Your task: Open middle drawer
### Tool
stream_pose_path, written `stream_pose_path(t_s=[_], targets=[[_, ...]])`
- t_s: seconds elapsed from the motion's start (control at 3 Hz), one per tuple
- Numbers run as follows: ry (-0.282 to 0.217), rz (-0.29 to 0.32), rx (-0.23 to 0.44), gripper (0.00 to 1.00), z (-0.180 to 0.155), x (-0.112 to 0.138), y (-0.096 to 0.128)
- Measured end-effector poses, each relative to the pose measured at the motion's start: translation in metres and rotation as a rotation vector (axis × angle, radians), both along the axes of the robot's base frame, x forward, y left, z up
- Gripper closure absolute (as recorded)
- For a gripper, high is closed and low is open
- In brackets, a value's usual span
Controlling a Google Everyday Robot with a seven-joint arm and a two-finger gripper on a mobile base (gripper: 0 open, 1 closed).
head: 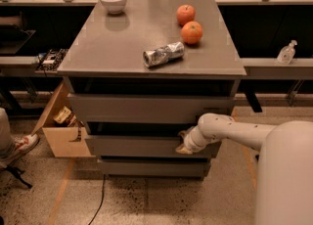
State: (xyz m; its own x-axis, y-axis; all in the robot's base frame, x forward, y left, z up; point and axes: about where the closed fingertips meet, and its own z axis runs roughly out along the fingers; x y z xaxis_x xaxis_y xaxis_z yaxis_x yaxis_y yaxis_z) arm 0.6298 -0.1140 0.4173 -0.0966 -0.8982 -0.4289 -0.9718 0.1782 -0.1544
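Note:
The grey cabinet (151, 43) has three drawer fronts stacked one under the other. The middle drawer (132, 146) is a wide, shallow, plain grey panel below the taller top front (146, 109) and above the slim bottom front (151, 167). A dark gap shows above its upper edge. My gripper (184, 144), on the white arm (234, 132) coming in from the right, sits against the right part of the middle drawer's front, at its upper edge. Its tan tip overlaps the panel.
On the cabinet top lie a white bowl (113, 1), two orange fruits (186, 13) (191, 32) and a crushed can (164, 54). A wooden box (61, 131) stands at the cabinet's left. A shoe (19, 146) is at far left and a cable (100, 199) lies on the floor.

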Motion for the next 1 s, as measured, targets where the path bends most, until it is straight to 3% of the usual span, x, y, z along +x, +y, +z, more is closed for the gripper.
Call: stream_pose_path(t_s=[0.33,0.67,1.0], targets=[[0.000,0.000,0.000,0.93,0.0037,0.0000,-0.0002],[0.000,0.000,0.000,1.00,0.0051,0.0000,-0.0002],[0.000,0.000,0.000,1.00,0.0052,-0.0001,-0.0002]])
